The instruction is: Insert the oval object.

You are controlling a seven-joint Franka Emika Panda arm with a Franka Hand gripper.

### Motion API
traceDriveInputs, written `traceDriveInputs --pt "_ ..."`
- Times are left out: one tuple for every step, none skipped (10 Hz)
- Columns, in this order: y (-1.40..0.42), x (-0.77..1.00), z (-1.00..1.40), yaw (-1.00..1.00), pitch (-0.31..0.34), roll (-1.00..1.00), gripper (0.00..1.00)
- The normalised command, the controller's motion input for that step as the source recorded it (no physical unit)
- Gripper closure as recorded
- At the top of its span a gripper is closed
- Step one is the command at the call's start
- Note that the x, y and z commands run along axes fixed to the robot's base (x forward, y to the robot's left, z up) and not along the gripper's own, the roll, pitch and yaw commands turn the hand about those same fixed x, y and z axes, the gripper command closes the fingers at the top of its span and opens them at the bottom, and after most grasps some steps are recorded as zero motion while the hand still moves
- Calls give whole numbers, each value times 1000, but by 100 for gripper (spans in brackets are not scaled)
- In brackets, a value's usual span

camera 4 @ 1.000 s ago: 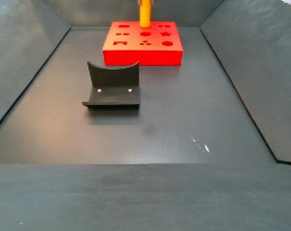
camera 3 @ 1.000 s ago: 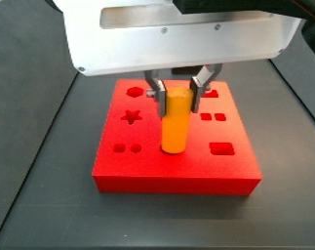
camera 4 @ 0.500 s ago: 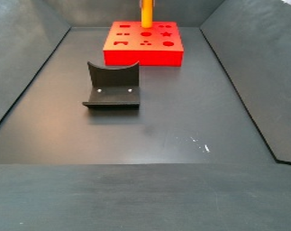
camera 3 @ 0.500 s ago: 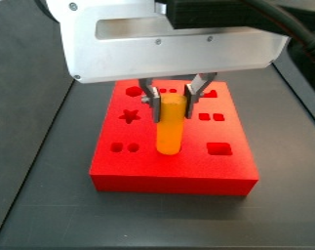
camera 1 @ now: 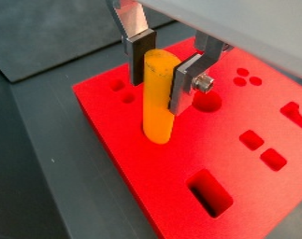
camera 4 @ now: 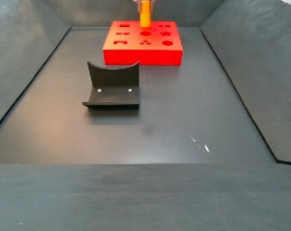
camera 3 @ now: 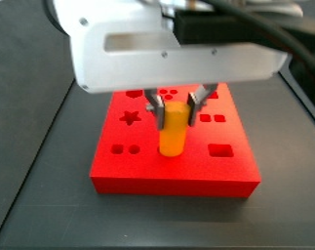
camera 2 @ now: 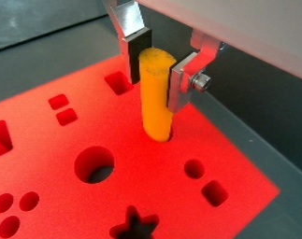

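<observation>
My gripper (camera 1: 165, 67) is shut on the top of the orange-yellow oval object (camera 1: 158, 98), which stands upright over the red block (camera 1: 179, 187). Its lower end sits in a hole of the block, seen in both wrist views (camera 2: 157, 103). In a side view the gripper (camera 3: 177, 103) hangs over the block's middle (camera 3: 173, 171) with the peg (camera 3: 175, 134) below it. In the far side view the peg (camera 4: 145, 12) rises from the block (camera 4: 142, 45) at the back of the floor. The silver fingers (camera 2: 187, 79) press the peg from both sides.
The block has several other cut-outs: a star (camera 3: 130, 118), round holes (camera 2: 95, 165) and square slots (camera 1: 209, 193). The dark fixture (camera 4: 112, 86) stands on the grey floor in front of the block. Sloping dark walls bound the floor.
The gripper has gone down with the peg; less of the peg shows above the block than before. The block and fixture have not moved.
</observation>
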Motion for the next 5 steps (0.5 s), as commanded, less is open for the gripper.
traceDriveInputs --pt "0 311 -443 -3 0 111 100" --pt "0 -100 -351 -69 19 106 100" --pt "34 -346 -423 -126 0 34 100" --pt "0 -323 -449 -134 0 0 100" --pt "0 -237 -246 -117 0 33 100"
